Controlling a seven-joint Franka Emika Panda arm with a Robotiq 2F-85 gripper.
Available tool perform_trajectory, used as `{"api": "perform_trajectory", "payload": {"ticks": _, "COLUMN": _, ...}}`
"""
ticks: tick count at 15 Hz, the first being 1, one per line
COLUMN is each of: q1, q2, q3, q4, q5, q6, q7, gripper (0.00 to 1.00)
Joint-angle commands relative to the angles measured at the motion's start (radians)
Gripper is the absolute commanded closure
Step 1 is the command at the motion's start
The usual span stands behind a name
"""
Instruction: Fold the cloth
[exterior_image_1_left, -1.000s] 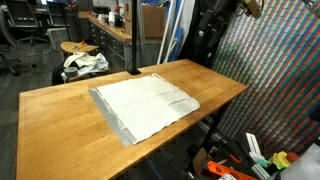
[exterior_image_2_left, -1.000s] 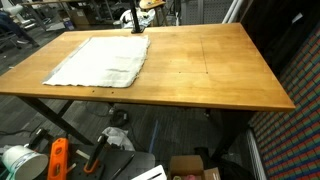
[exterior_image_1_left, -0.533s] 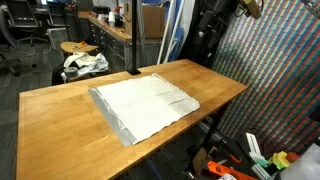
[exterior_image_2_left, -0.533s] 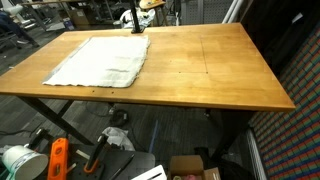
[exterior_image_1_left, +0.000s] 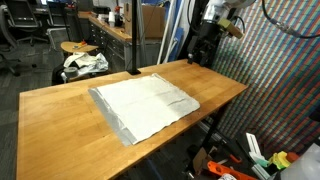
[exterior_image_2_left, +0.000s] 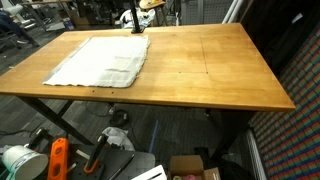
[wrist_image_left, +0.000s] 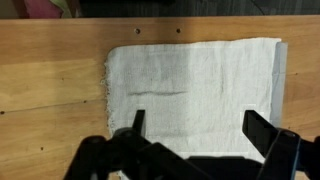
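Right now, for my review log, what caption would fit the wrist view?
Open gripper hovers over a white cloth lying flat and unfolded on a wooden table.

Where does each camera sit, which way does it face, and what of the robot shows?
In an exterior view: off a table corner, facing across the cloth; the arm shows at the far edge.
In an exterior view: high beside the table, facing down at it, cloth at far left; no robot part clear.
Wrist view: straight above the cloth, facing down; open fingers at the bottom.
All three share the cloth.
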Motion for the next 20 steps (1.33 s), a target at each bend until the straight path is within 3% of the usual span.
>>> {"api": "perform_trajectory", "payload": {"ticks": 1, "q1": -0.052, "q2": 0.132, "q3": 0.037, "q4": 0.053, "q5": 0.044, "q6": 0.058, "q7": -0.003, "gripper": 0.00}}
{"api": "perform_trajectory", "payload": {"ticks": 4, "q1": -0.091, "q2": 0.220, "q3": 0.049, "q4": 0.054, "q5": 0.124, "q6": 0.163, "q7": -0.026, "gripper": 0.00}}
{"api": "perform_trajectory", "payload": {"ticks": 7, "q1": -0.133, "q2": 0.294, "q3": 0.069, "q4": 0.064, "q5": 0.135, "q6": 0.245, "q7": -0.051, "gripper": 0.00}}
{"api": "perform_trajectory", "payload": {"ticks": 20, "q1": -0.274, "q2": 0.468, "q3": 0.170, "q4": 0.138, "q5": 0.146, "q6": 0.177, "q7": -0.222, "gripper": 0.00}}
